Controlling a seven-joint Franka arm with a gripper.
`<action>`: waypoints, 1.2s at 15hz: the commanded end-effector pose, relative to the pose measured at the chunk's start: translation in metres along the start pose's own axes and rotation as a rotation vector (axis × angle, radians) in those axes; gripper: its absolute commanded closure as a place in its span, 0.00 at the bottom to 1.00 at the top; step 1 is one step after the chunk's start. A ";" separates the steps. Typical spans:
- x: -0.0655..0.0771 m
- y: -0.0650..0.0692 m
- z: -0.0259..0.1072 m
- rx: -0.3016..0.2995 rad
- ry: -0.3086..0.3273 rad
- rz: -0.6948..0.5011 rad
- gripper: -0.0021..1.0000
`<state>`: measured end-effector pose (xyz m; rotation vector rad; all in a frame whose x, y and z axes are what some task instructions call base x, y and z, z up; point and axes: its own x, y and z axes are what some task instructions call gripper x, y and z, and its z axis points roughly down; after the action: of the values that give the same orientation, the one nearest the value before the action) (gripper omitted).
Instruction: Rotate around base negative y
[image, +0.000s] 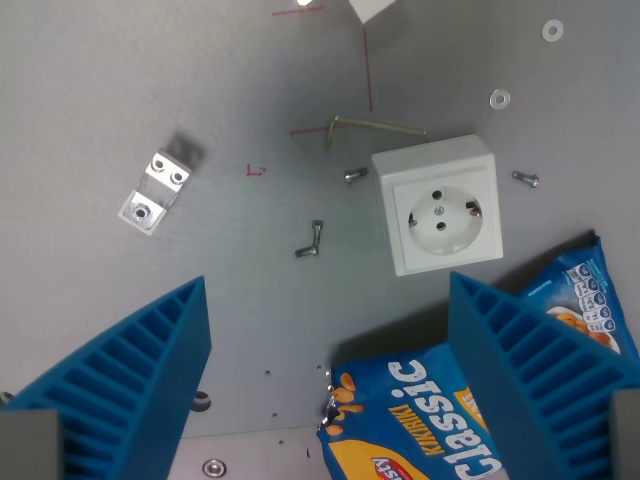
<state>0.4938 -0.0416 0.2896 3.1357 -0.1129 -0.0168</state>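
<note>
Looking down through the wrist view, you see the gripper (325, 370) with its two blue ribbed fingers (130, 375) spread wide apart and nothing between them. One finger sits at the near left, the other at the near right. Under the right finger lies a blue snack bag (420, 430) printed "Classic", partly hidden by that finger and running off the near edge.

Just beyond the bag, on the grey table (90, 80), you find a white wall socket (440, 205) lying face up, slightly turned. Beyond the socket rests an Allen key (375, 125), its short leg pointing toward you. A small screw (356, 174) lies just left of the socket, another screw (526, 179) just right of it, and two more screws (311, 242) sit together nearer the middle.

Well apart on the left, you see a shiny metal bracket (157, 190) with holes. Two washers (500, 99) lie at the far right. A thin red line (368, 70) runs along the table near the key.
</note>
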 end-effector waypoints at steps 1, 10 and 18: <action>0.000 0.000 -0.001 0.001 0.016 0.000 0.00; 0.000 0.000 -0.001 0.010 0.136 0.000 0.00; 0.000 0.000 -0.001 0.017 0.242 0.001 0.00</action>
<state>0.5044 -0.0424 0.2916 3.1327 -0.1125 0.0741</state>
